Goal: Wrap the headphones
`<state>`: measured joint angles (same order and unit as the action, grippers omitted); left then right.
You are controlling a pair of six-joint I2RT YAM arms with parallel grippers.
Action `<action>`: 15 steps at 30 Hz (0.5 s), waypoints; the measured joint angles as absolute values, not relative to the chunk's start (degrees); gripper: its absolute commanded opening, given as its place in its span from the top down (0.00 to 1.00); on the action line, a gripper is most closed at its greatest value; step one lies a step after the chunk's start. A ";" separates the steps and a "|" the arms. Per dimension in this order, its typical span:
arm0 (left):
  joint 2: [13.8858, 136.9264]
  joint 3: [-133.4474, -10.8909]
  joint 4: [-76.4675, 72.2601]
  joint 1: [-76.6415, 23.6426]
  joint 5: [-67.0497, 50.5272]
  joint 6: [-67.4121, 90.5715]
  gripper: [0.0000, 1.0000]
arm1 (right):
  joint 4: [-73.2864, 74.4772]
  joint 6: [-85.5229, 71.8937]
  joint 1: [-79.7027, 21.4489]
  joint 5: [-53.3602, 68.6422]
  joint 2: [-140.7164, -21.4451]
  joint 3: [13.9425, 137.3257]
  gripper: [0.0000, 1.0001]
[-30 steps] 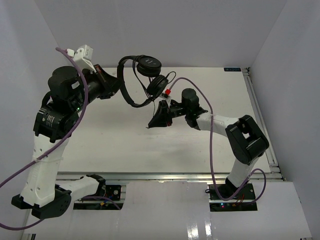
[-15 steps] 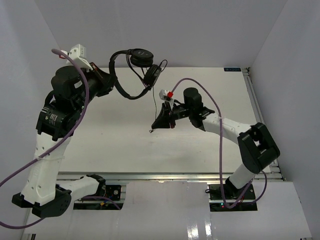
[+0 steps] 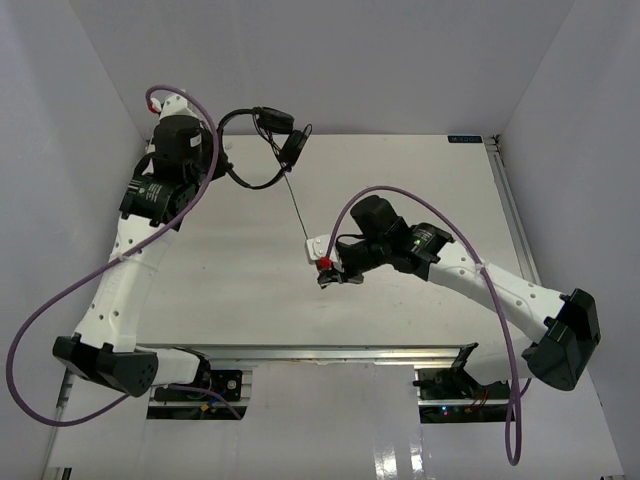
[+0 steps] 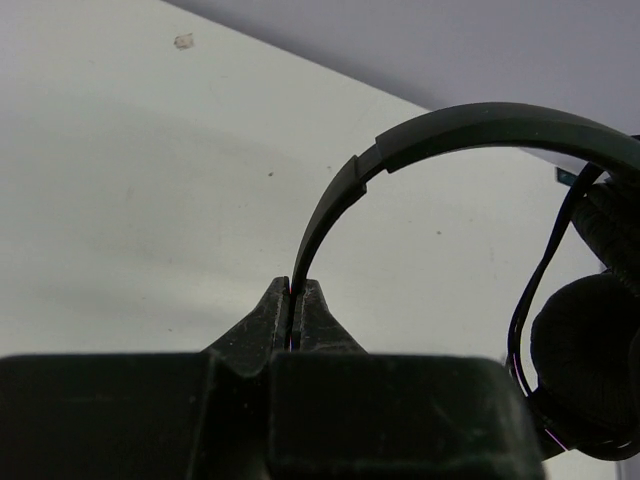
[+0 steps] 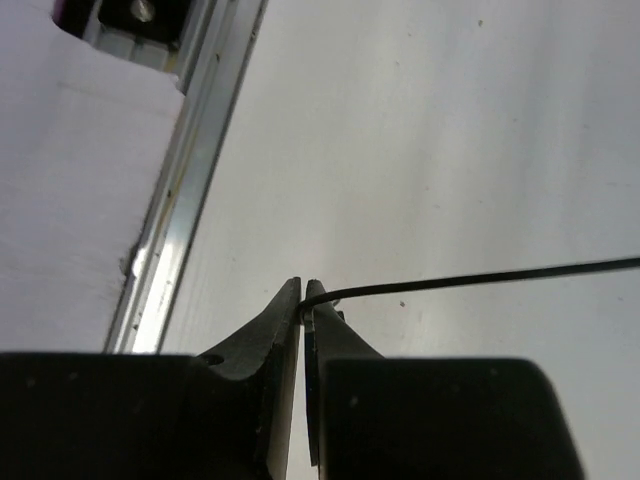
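The left jaws were clamped shut on the thin headband of the black headphones (image 3: 293, 150). They held the set off the counter (image 3: 200, 270), with the earcups hanging just past the jaw tips. The right jaws pinched the thin black cord (image 5: 480, 277) near its end, and it ran taut away from them. Wrapping well would likely need steady tension while looping the cord around the headband. The counter was plain white, enclosed by bare white walls (image 3: 330, 60).

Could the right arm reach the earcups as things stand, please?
Probably not yet: the right gripper is shut on the cord, well short of the earcups, which the left gripper holds up by the headband. Nothing stands between.
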<state>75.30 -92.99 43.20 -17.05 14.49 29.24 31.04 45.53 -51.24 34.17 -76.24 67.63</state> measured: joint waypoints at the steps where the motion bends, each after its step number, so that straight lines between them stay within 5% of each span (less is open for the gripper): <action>1: 76.04 -92.37 43.07 -16.68 14.48 29.00 1.00 | 33.45 48.12 -51.71 31.78 -76.19 69.00 0.92; 15: 78.41 -76.37 38.48 -15.86 7.69 21.76 1.00 | 45.99 69.56 -61.34 -0.04 -77.94 91.27 0.92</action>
